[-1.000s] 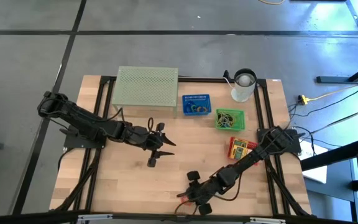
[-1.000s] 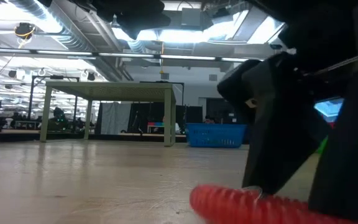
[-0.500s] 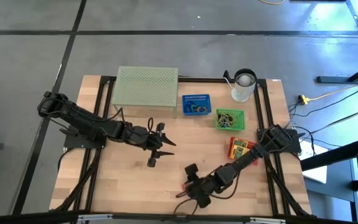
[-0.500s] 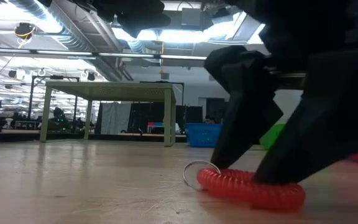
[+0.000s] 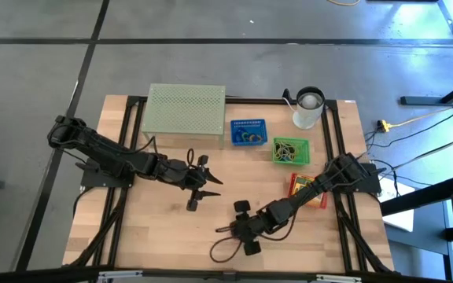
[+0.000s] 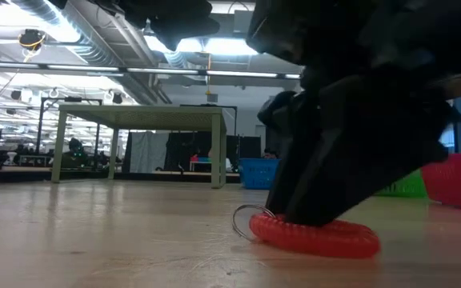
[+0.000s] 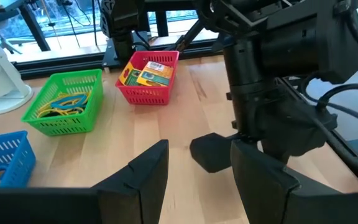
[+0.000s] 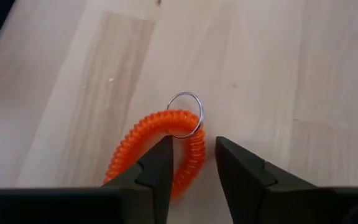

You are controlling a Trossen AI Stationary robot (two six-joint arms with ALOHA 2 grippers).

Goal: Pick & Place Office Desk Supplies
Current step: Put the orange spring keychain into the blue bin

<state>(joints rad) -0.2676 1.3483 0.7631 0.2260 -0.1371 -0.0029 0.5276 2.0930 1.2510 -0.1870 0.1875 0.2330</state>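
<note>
The right end effector (image 8: pixel 191 165) stands spread over an orange coiled plastic wrist loop with a metal key ring (image 8: pixel 166 140), lying near the tabletop's (image 5: pixel 156 236) near edge. To grip well, centre the coil between the fingers before closing. Only the low view suggests contact, perhaps. The left end effector (image 7: pixel 197 174) waits spread, mid-tabletop.

Even overhead light, blurred foreground

Three small baskets are sitting on the table: one blue basket (image 5: pixel 248 132), one green basket (image 5: pixel 290 150) and one red basket (image 7: pixel 147 78). One orange coil keyring (image 8: pixel 160 146), one white cup (image 5: pixel 307 108) and one green mesh stand (image 5: pixel 185 113) are also showing.
</note>
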